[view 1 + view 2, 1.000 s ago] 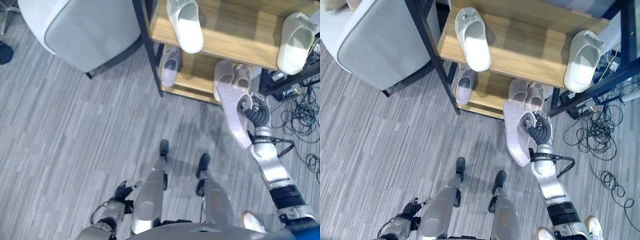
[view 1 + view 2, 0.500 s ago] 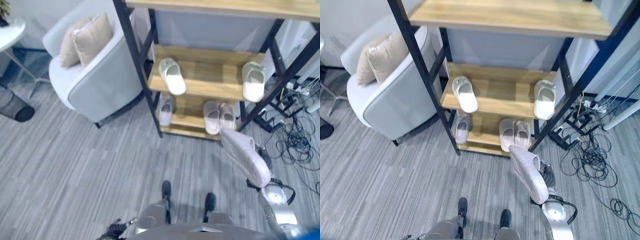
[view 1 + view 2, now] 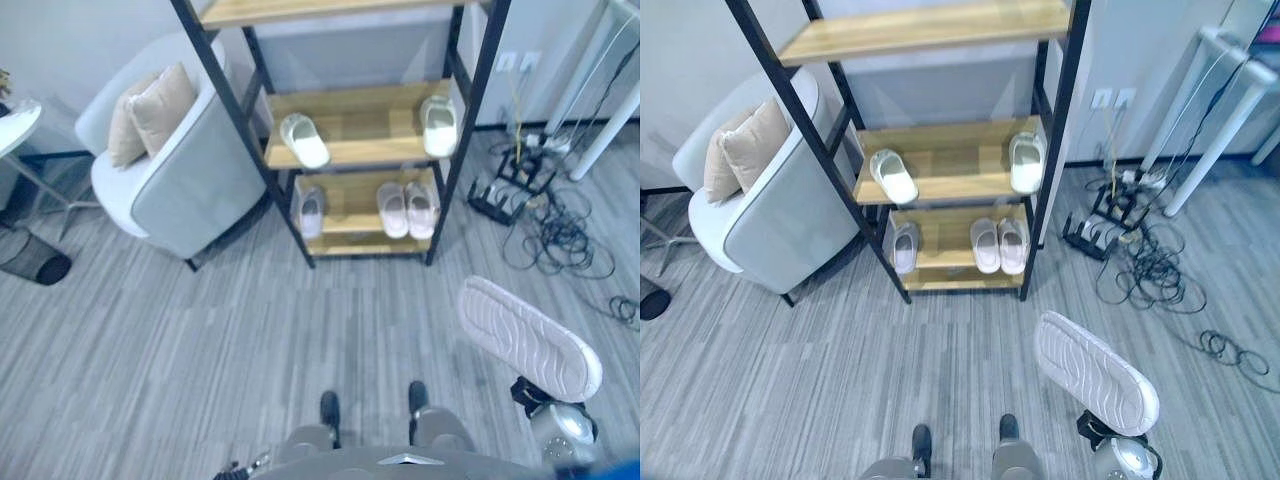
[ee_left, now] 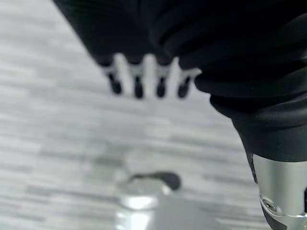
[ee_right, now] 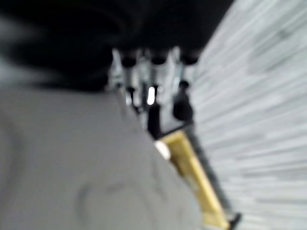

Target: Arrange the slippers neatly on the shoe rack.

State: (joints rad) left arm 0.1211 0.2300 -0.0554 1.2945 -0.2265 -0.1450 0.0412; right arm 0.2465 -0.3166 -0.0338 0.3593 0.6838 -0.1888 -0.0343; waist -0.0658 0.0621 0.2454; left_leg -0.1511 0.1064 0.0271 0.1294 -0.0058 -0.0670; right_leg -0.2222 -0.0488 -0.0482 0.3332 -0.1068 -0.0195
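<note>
Right hand [image 5: 153, 62] held a pale slipper [image 3: 530, 338] sole-up at the near right, fingers curled against its edge in the wrist view; the slipper hung well apart from the shoe rack [image 3: 940, 150], above grey striped floor [image 3: 200, 340]. Left hand [image 4: 144, 79] hung idle over bare floor, fingers straight and holding nothing.

The rack stood far centre, black frame, wooden shelves. Middle shelf carried 2 white slippers: 1 [image 3: 894, 176] at the left, angled toward the front edge, and 1 [image 3: 1025, 161] at the right by the right post. Wide bare wood lay between them. Lowest shelf carried 1 slipper [image 3: 904, 246] at the left and a pair [image 3: 999, 244] side by side right of centre, with a gap between the single and the pair. Top shelf [image 3: 930, 25] was bare wood.

An armchair [image 3: 170, 170] with 2 cushions [image 3: 150, 110] sat just left of the rack, touching or nearly touching its left post. Tangled cables [image 3: 560, 235] lay on the floor right of the rack. Open floor spread between the rack's front edge and the held slipper.
</note>
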